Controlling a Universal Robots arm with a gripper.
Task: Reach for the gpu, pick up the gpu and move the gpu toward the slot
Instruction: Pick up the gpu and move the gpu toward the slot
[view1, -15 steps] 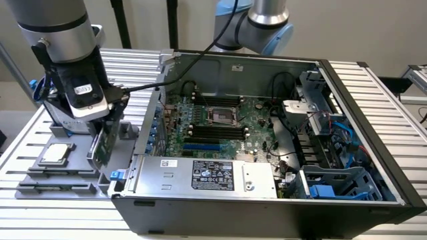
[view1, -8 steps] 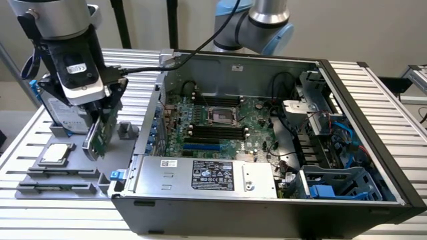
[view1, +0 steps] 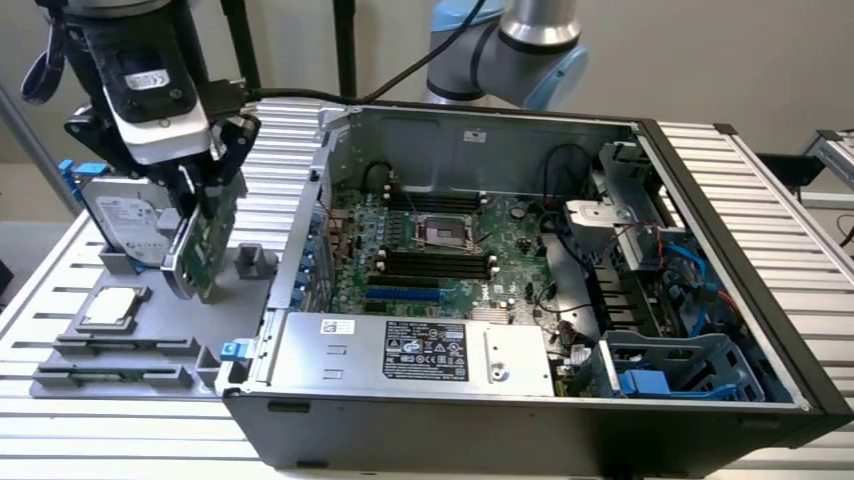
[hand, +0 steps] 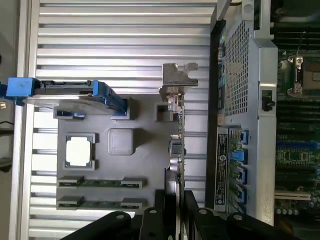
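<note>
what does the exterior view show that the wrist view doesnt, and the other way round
Exterior view: the blue joint behind the case, the drive cage, the green face of the gpu. Wrist view: the gpu edge-on, its metal bracket, the case's perforated wall. Both: the gripper closed on the gpu, the hard drive, the silver chip, the grey tray, the motherboard.

In the exterior view's upper left, the wrist (view1: 144, 85) points straight down, carrying a grey-and-black housing. Below it, the gripper (view1: 203, 215) has its two black fingers (hand: 152, 222) pressed against either face of the gpu (view1: 203, 255), clamping it edge-on. A silver-and-blue arm joint (view1: 523, 50) sits at upper centre.
</note>
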